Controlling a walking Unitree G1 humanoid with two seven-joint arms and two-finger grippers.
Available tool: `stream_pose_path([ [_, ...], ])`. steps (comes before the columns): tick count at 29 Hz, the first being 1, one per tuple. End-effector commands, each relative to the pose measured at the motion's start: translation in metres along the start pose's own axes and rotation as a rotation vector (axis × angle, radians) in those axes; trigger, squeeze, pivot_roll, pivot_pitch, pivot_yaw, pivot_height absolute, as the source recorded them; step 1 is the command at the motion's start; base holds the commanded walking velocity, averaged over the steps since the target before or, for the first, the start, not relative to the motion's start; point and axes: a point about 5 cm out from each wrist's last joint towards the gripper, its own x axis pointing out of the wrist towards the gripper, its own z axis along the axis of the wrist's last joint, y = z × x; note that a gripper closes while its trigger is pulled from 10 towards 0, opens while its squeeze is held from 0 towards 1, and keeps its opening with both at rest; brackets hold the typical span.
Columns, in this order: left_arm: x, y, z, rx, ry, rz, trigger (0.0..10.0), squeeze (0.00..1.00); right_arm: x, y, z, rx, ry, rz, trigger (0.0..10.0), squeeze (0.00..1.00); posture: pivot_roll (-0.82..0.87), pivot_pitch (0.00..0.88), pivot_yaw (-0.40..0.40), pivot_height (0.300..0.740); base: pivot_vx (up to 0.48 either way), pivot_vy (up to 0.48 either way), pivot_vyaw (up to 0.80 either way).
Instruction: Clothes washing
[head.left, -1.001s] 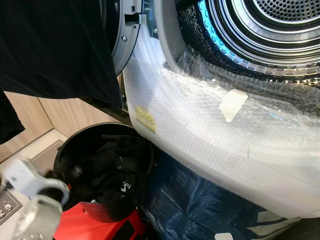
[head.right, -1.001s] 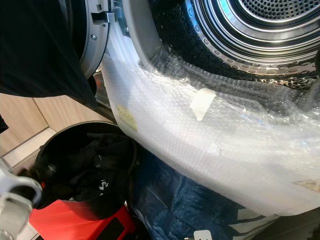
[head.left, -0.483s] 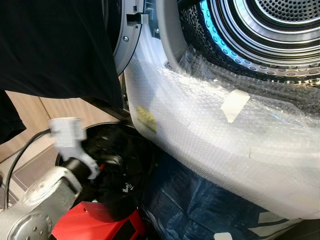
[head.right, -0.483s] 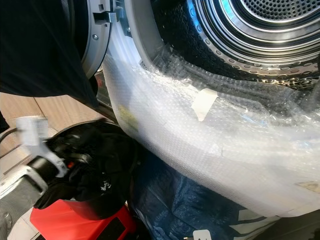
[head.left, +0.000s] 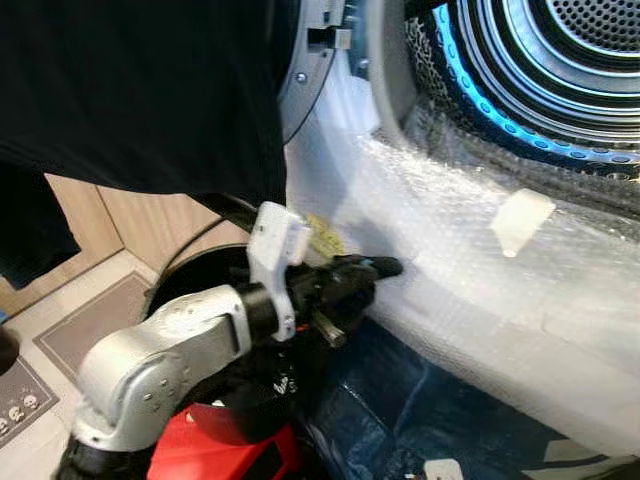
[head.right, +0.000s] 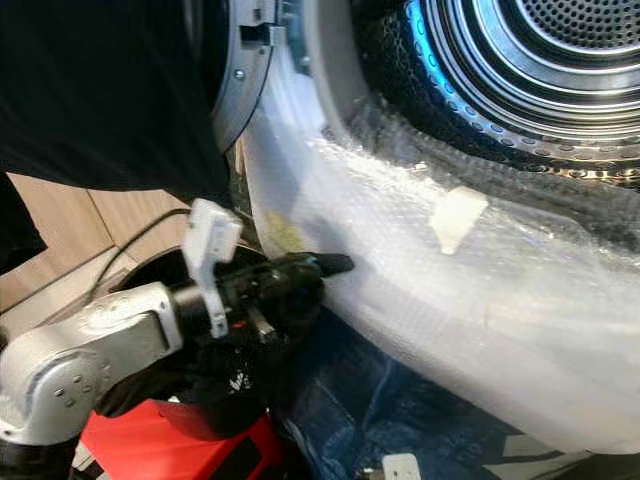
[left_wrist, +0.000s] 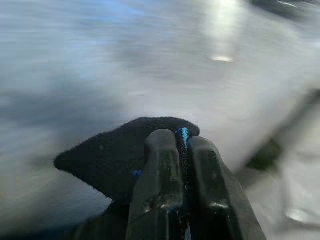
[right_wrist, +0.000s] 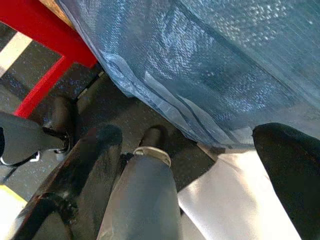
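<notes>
Above the black bucket (head.left: 190, 290), your left gripper (head.left: 385, 267) is pinched tight on a black garment (left_wrist: 120, 155), its tips just beside the bubble-wrapped washer front (head.left: 480, 290). Your right gripper (right_wrist: 200, 200) hangs spread apart over blue plastic sheeting (right_wrist: 200, 65).

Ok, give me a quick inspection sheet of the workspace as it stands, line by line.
Surface: floor mat on the tiled floor.
Job's things: black bucket of dark laundry; washer drum open; black garment hanging.
Clutter: bubble wrap over the washer front, blue sheet, red stand.
Grippers: left gripper shut on dark cloth; right gripper low, idle.
Cables: black cable by the bucket.
Surroundings: wood-look panels.
</notes>
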Motion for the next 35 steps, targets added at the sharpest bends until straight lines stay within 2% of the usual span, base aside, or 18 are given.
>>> stream_pose_path([
  [1, 0.016, -0.012, -0.002, 0.008, 0.020, -0.085, 0.0, 0.00, -0.002, -0.007, -0.012, 0.018, 0.034, -0.023, 10.0, 0.00, 0.12, 0.104, -0.074, 0.740, 0.000, 0.000, 0.00],
  [3, 0.025, -0.019, -0.004, -0.005, 0.023, -0.129, 0.0, 0.00, -0.002, -0.008, -0.014, 0.025, 0.036, -0.028, 10.0, 0.00, 0.11, 0.103, -0.070, 0.740, 0.000, 0.000, 0.00],
  [6, 0.030, -0.030, -0.010, -0.025, 0.027, -0.211, 0.0, 0.00, -0.003, -0.009, -0.015, 0.029, 0.037, -0.031, 10.0, 0.00, 0.11, 0.105, -0.070, 0.740, 0.000, 0.000, 0.00],
  [7, 0.030, -0.032, -0.011, -0.023, 0.031, -0.226, 4.5, 0.00, -0.003, -0.010, -0.015, 0.031, 0.038, -0.033, 10.0, 0.00, 0.11, 0.106, -0.066, 0.740, 0.000, 0.000, 0.00],
  [8, 0.031, -0.033, -0.016, -0.004, 0.043, -0.228, 10.0, 0.00, -0.003, -0.010, -0.016, 0.033, 0.039, -0.035, 10.0, 0.00, 0.11, 0.110, -0.066, 0.740, 0.000, 0.000, 0.00],
  [10, 0.035, -0.025, -0.032, -0.047, 0.101, -0.150, 10.0, 0.00, -0.003, -0.012, -0.016, 0.037, 0.040, -0.039, 10.0, 0.00, 0.12, 0.109, -0.066, 0.740, 0.000, 0.000, 0.00],
  [14, 0.025, -0.016, -0.074, 0.024, 0.272, -0.096, 10.0, 0.00, -0.002, -0.015, -0.009, 0.042, 0.005, -0.042, 10.0, 0.00, 0.12, 0.113, -0.064, 0.740, 0.000, 0.000, 0.00],
  [15, 0.024, -0.015, -0.077, 0.029, 0.280, -0.093, 10.0, 0.00, -0.002, -0.016, -0.008, 0.046, 0.001, -0.045, 10.0, 0.00, 0.12, 0.113, -0.064, 0.740, 0.000, 0.000, 0.00],
  [18, 0.016, -0.011, -0.094, -0.037, 0.296, -0.048, 10.0, 0.00, -0.002, -0.026, -0.002, 0.053, -0.029, -0.059, 10.0, 0.00, 0.11, 0.115, -0.058, 0.740, 0.000, 0.000, 0.00],
  [20, 0.012, -0.008, -0.100, -0.037, 0.311, -0.021, 10.0, 0.00, -0.003, -0.031, -0.002, 0.047, -0.033, -0.057, 10.0, 0.00, 0.11, 0.114, -0.060, 0.740, 0.000, 0.000, 0.00],
  [22, 0.011, -0.007, -0.104, -0.047, 0.302, -0.001, 10.0, 0.00, -0.003, -0.034, -0.002, 0.043, -0.038, -0.053, 10.0, 0.00, 0.11, 0.116, -0.062, 0.740, 0.000, 0.000, 0.00],
  [24, 0.010, 0.004, -0.104, -0.096, 0.222, 0.122, 10.0, 0.00, -0.004, -0.041, -0.002, 0.048, -0.041, -0.057, 10.0, 0.00, 0.11, 0.117, -0.065, 0.740, 0.000, 0.000, 0.00],
  [28, 0.006, 0.016, -0.105, -0.100, 0.174, 0.228, 10.0, 0.00, -0.004, -0.043, 0.001, 0.088, -0.065, -0.046, 10.0, 0.00, 0.11, 0.116, -0.066, 0.740, 0.000, 0.000, 0.00],
  [30, 0.004, 0.019, -0.106, -0.112, 0.155, 0.257, 10.0, 0.00, -0.004, -0.041, 0.005, 0.090, -0.083, -0.028, 10.0, 0.00, 0.11, 0.116, -0.066, 0.740, 0.000, 0.000, 0.00],
  [33, 0.002, 0.023, -0.108, -0.084, 0.154, 0.297, 10.0, 0.00, -0.002, -0.035, 0.014, 0.109, -0.119, -0.002, 10.0, 0.00, 0.10, 0.117, -0.068, 0.740, 0.000, 0.000, 0.00],
  [35, 0.002, 0.022, -0.107, -0.075, 0.151, 0.288, 10.0, 0.00, -0.002, -0.031, 0.017, 0.107, -0.128, 0.016, 10.0, 0.00, 0.11, 0.115, -0.070, 0.740, 0.000, 0.000, 0.00],
])
